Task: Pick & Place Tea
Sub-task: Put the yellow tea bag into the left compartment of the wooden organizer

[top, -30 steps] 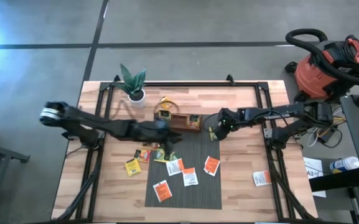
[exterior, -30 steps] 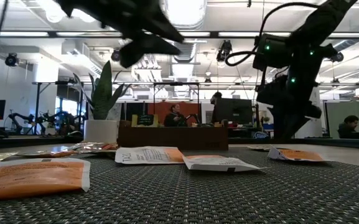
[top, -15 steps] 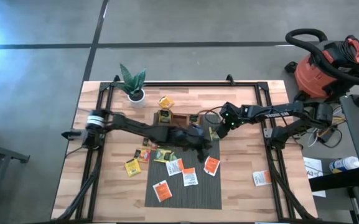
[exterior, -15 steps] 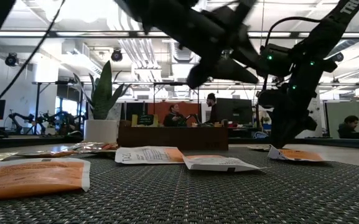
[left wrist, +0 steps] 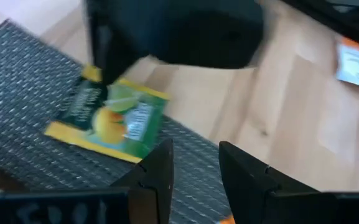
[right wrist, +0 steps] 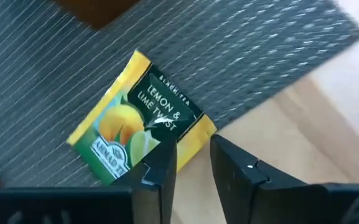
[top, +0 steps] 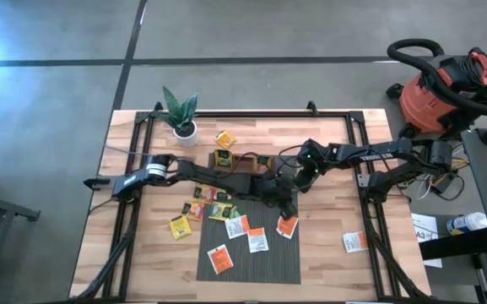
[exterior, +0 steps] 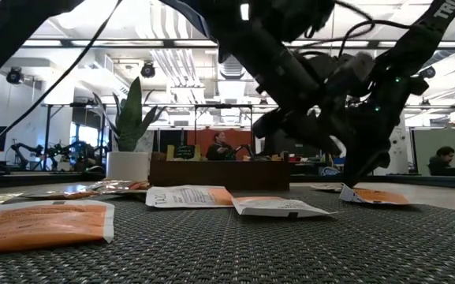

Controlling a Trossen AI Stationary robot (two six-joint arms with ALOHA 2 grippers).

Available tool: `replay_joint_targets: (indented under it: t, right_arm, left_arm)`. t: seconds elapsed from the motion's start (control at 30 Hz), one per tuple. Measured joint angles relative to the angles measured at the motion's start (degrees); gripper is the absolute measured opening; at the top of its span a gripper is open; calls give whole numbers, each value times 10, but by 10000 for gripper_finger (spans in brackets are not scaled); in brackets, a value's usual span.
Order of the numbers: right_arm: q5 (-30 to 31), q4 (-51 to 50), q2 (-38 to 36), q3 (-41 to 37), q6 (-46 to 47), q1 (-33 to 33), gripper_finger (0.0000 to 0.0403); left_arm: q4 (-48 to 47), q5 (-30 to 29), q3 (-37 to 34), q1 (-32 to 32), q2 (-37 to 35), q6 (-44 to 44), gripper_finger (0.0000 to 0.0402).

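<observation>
**Q:** Where is the tea you are after?

**A:** A yellow and green lemon-lime sachet (right wrist: 139,121) lies flat on the grey mat (top: 281,263), at the mat's far right corner. One of its corners sits close to the mat's edge, where the bare wood of the worktop (top: 142,253) begins.

**Q:** What are your two pincers doing?

**A:** Your right pincer (right wrist: 193,144) hangs low, just beside that sachet. Its fingers are parted by a narrow gap and nothing is between them. Your left arm stretches across the worktop from the left edge. Its left pincer (left wrist: 195,149) is near the same corner of the mat, released and empty. The two arms crowd close together there.

**Q:** What else lies on the worktop?

**A:** Several white and orange sachets (top: 257,241) are scattered over the middle of the mat. Some yellow sachets (top: 179,226) lie off its left edge. One orange sachet (top: 354,242) lies alone near the worktop's right edge. A wooden tray (top: 243,162) sits on the mat, along its far edge, and a potted plant (top: 181,114) stands at the far left.
</observation>
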Motion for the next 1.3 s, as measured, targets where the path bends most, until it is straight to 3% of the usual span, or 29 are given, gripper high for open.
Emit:
replay_joint_targets:
  t: [0.43,1.07,1.3]
  right_arm:
    - [-19,6,0,-2,-12,-2,61]
    - [-21,7,10,19,-71,-2,129]
    - [-80,10,31,18,-71,-2,125]
  left_arm:
    - [-2,0,-3,21,25,-25,122]
    - [0,11,-2,22,55,-30,122]
    - [-1,14,-3,25,55,-25,122]
